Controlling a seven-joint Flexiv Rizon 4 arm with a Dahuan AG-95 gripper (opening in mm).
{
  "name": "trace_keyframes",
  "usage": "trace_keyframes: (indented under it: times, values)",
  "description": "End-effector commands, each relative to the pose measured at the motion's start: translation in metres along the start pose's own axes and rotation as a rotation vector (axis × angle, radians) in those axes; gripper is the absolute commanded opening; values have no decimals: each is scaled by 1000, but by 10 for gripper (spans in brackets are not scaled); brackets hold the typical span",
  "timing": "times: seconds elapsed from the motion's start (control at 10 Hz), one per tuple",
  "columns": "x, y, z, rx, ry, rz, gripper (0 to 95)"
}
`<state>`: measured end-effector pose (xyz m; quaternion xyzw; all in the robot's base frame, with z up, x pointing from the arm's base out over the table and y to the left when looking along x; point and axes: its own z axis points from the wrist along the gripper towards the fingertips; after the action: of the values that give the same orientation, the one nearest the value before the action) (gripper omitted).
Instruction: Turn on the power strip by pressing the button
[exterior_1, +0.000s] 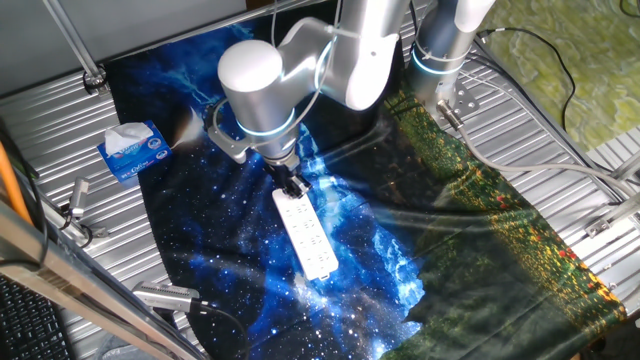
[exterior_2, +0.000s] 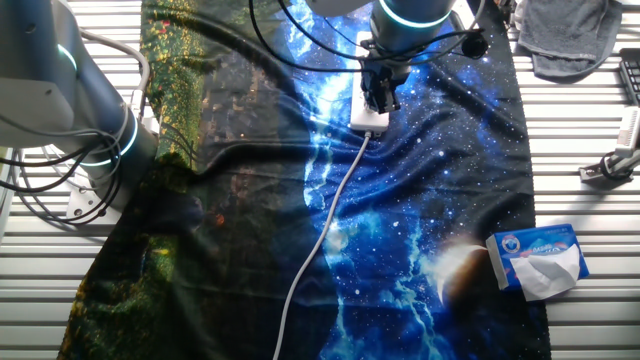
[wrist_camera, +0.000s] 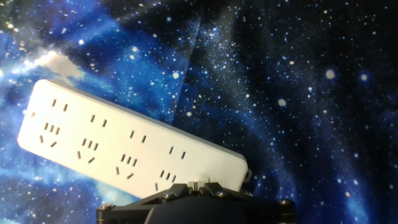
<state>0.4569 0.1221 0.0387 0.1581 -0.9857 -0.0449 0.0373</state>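
A starry blue cloth (exterior_1: 230, 230) covers my metal table (exterior_1: 45, 130). The white power strip (exterior_1: 305, 233) lies flat on it, mid-cloth. My gripper (exterior_1: 291, 185) sits over its corded end; I cannot tell whether the fingers are apart or together.

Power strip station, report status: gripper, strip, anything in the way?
Gripper down at the power strip's corded end, finger state unclear. Button hidden under gripper. Tissue box well aside.
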Motion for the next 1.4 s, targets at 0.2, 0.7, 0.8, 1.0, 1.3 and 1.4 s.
trace_keyframes:
  times: [0.2,0.7,0.8,1.0,1.3,1.4]
  values:
    - [-1,-1,5,-1,0,0,0]
    - [-2,-2,18,-3,-5,-3,0]
    - [-3,-2,18,-2,-5,-2,0]
    - [-3,-2,18,2,-2,-3,0]
    - [-2,-2,16,1,-3,-5,0]
    - [-2,-2,11,0,-1,-7,0]
